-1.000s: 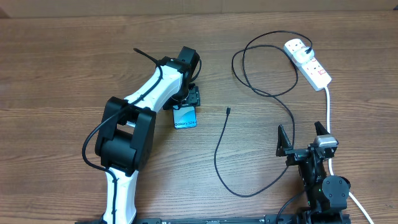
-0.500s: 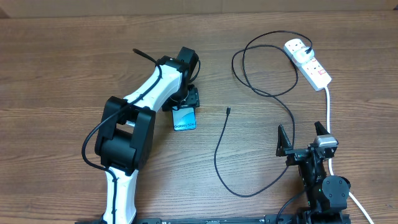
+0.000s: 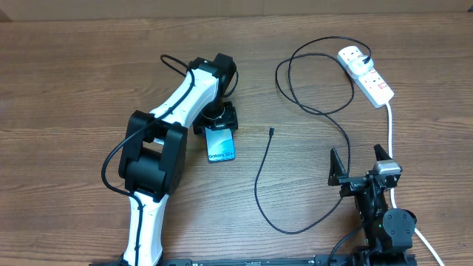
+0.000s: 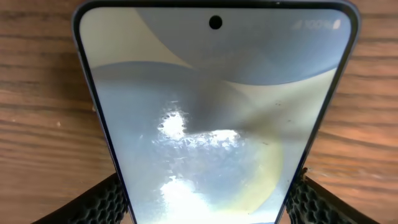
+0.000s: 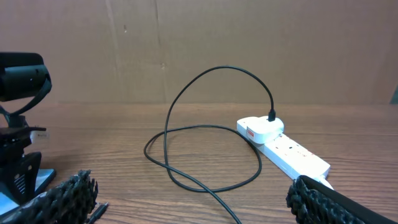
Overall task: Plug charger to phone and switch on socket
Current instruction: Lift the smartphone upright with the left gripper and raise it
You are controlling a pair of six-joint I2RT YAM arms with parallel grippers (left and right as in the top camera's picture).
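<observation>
from above, the left claw [image 3: 219, 127] sat closed on the far end of the phone [image 3: 221, 145], holding it by its long edges. the phone was held screen up just off the table [image 3: 74, 74], left of centre. the cable [image 3: 260, 185] lay apart to the right, with its small tip [image 3: 271, 131] pointing far and its plug [image 3: 364, 55] in the power strip [image 3: 367, 75] at far right. the right claw [image 3: 361, 164] stood wide open and empty at the near edge.

the left wrist view showed the phone pinched between both pads [image 4: 102, 202], its lens hole at the far end. the port end was therefore probably free of the grip, toward the near edge. the slick glass edges could slip or twist.

in the right wrist view the cable looped loosely. a hard tug on the tip could drag the loop or loosen the plug.
</observation>
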